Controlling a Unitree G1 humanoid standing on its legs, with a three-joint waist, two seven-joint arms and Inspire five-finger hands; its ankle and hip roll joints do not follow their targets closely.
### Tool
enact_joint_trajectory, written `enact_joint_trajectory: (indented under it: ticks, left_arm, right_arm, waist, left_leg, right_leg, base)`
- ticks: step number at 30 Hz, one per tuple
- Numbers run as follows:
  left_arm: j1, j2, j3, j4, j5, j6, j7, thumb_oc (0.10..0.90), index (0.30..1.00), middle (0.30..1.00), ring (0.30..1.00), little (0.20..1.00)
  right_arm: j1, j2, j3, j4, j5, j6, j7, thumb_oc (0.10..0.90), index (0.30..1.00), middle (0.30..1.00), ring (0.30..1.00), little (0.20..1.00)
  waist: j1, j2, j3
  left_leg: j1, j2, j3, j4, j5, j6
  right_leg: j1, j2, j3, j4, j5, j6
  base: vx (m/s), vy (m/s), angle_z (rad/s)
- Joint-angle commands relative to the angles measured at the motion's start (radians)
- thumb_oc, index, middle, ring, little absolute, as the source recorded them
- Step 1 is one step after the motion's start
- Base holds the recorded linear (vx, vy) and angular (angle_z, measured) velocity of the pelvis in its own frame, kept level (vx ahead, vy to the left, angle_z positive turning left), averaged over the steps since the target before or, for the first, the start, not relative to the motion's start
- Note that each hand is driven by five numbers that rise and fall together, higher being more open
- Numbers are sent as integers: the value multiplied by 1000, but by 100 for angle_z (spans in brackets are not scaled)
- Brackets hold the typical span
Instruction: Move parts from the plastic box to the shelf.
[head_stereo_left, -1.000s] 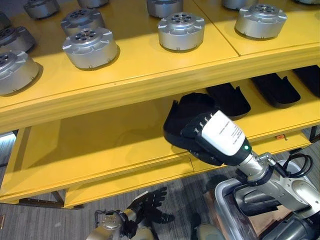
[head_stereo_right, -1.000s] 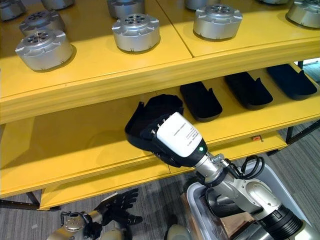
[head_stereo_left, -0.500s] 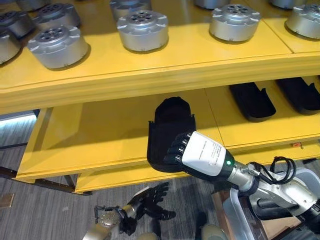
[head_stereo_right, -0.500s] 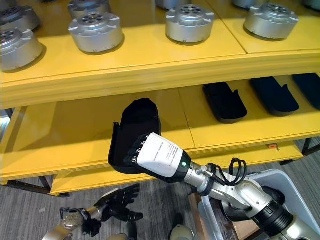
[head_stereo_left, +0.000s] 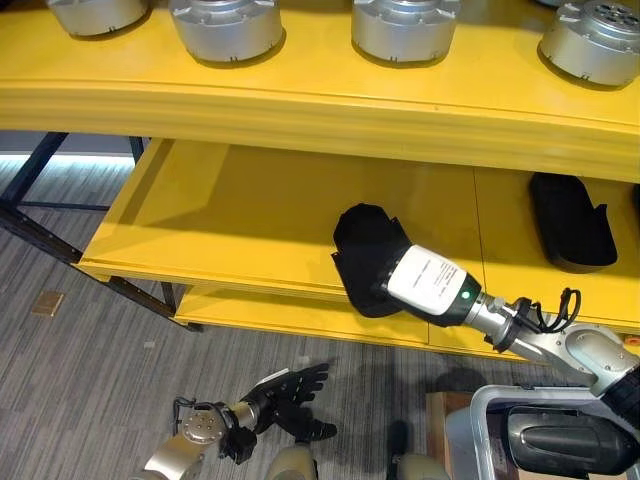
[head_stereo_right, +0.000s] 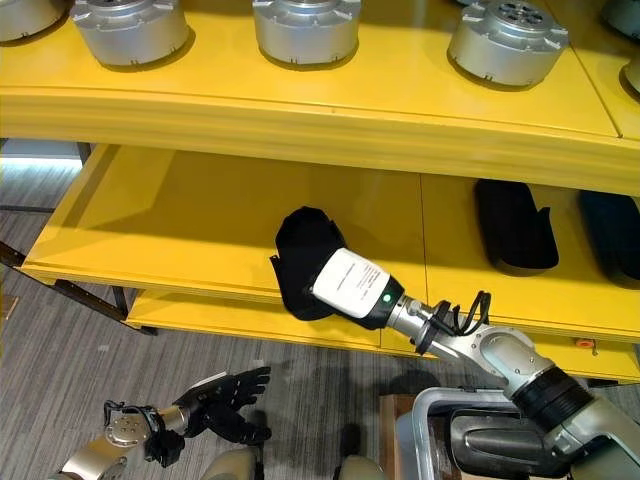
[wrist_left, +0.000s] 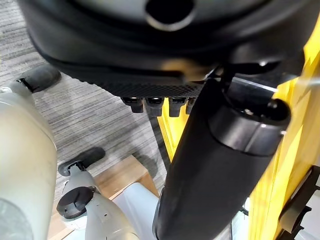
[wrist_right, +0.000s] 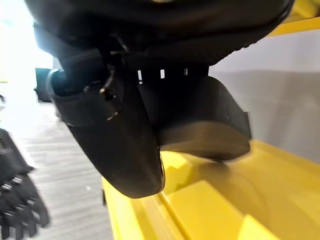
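Note:
A black tray-shaped part (head_stereo_left: 362, 243) is held in the air above the front of the lower yellow shelf (head_stereo_left: 230, 215). My right hand (head_stereo_left: 424, 284) is shut on its near end, and its thumb (wrist_right: 115, 145) shows beside the part (wrist_right: 205, 120) in the right wrist view. The same part (head_stereo_right: 303, 243) and hand (head_stereo_right: 350, 284) appear in the right eye view. My left hand (head_stereo_left: 291, 393) hangs low over the floor, its fingers spread and holding nothing.
Two more black parts (head_stereo_right: 515, 222) lie further right on the lower shelf. Round silver metal parts (head_stereo_left: 225, 25) stand in a row on the upper shelf. The grey plastic box (head_stereo_left: 478, 420) is at the lower right, below my right arm. Grey carpet lies under the shelf.
The camera has swung left, so the whole scene has shifted. My right hand still holds the black part, which now is lower but still in the air above the lower shelf's front. The left hand stays low.

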Motion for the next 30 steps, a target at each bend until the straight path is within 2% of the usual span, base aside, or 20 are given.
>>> enact_joint_trajectory:
  ticks: [1, 4, 8, 10, 13, 15, 18, 20, 24, 30]
  left_arm:
    - [-36, 32, 30, -83, -48, -71, -49, 900, 1000, 1000, 1000, 1000]
    - [-50, 34, 25, -80, -32, -91, -81, 900, 1000, 1000, 1000, 1000]
    - [-69, 42, 19, -85, -34, -112, -81, 900, 1000, 1000, 1000, 1000]
    - [-83, 47, 22, -92, -40, -113, -71, 900, 1000, 1000, 1000, 1000]
    - [-102, 55, 24, -97, -39, -117, -63, 900, 1000, 1000, 1000, 1000]
    - [-111, 55, 22, -101, -37, -112, -54, 900, 1000, 1000, 1000, 1000]
    - [-122, 56, 22, -107, -40, -107, -52, 900, 1000, 1000, 1000, 1000]
    - [-140, 48, 10, -110, -30, -108, -43, 900, 1000, 1000, 1000, 1000]
    - [-164, 35, -5, -110, -39, -111, -23, 900, 1000, 1000, 1000, 1000]
    - [-201, 10, -19, -109, -44, -104, 9, 900, 1000, 1000, 1000, 1000]
  right_arm:
    - [-233, -73, 15, -46, 113, 47, -88, 400, 300, 300, 300, 300]
    - [-323, -97, 44, 37, 177, 90, -62, 400, 300, 300, 300, 300]
    - [-389, -118, 60, 118, 200, 92, -54, 400, 300, 300, 300, 300]
    - [-422, -121, 58, 151, 255, 129, -25, 400, 300, 300, 300, 300]
    - [-463, -115, 63, 199, 259, 160, -30, 400, 300, 300, 300, 300]
    - [-480, -108, 57, 223, 289, 204, -16, 400, 300, 300, 300, 300]
    - [-506, -89, 52, 249, 345, 294, 5, 400, 300, 300, 300, 300]
    - [-531, -47, 35, 305, 403, 383, 9, 400, 300, 300, 300, 300]
    - [-565, -1, 30, 355, 424, 397, 9, 400, 300, 300, 300, 300]
    - [-618, 47, 36, 407, 475, 464, 4, 400, 300, 300, 300, 300]
  waist:
    - [26, -21, 39]
    - [38, -17, 72]
    - [45, -13, 113]
    - [50, -12, 139]
    - [56, -16, 168]
    - [58, -13, 183]
    - [62, -8, 201]
    - [62, 2, 216]
    - [57, 15, 216]
    - [50, 28, 216]
  left_leg:
    - [-6, 8, 47, 73, -76, 13]
    - [-44, 12, 28, 96, -64, 6]
    - [-89, 11, 15, 120, -60, 5]
    - [-119, 4, 7, 145, -63, 7]
    - [-162, -7, 0, 193, -78, 15]
    - [-190, -13, -9, 222, -84, 18]
    - [-218, -23, -18, 250, -89, 23]
    - [-234, -30, -17, 256, -90, 26]
    - [-243, -35, -9, 242, -87, 26]
    - [-240, -38, 12, 220, -87, 29]
  right_leg:
    - [-13, 16, -28, 126, -93, -34]
    - [-42, 28, -42, 161, -108, -49]
    - [-86, 39, -49, 199, -121, -62]
    - [-113, 43, -50, 229, -131, -69]
    - [-154, 45, -48, 284, -149, -76]
    - [-178, 47, -45, 316, -158, -81]
    - [-203, 49, -41, 343, -164, -86]
    - [-221, 50, -33, 349, -163, -85]
    - [-237, 50, -23, 322, -145, -78]
    - [-238, 45, -9, 283, -127, -72]
  base:
    - [-139, -105, 20]
    - [-147, -96, 8]
    - [-182, -71, 8]
    - [-154, -73, 4]
    - [-153, -77, 6]
    - [-149, -69, 8]
    - [-99, -21, 6]
    - [-132, 15, -2]
    - [-80, 38, -5]
    - [-46, 38, -10]
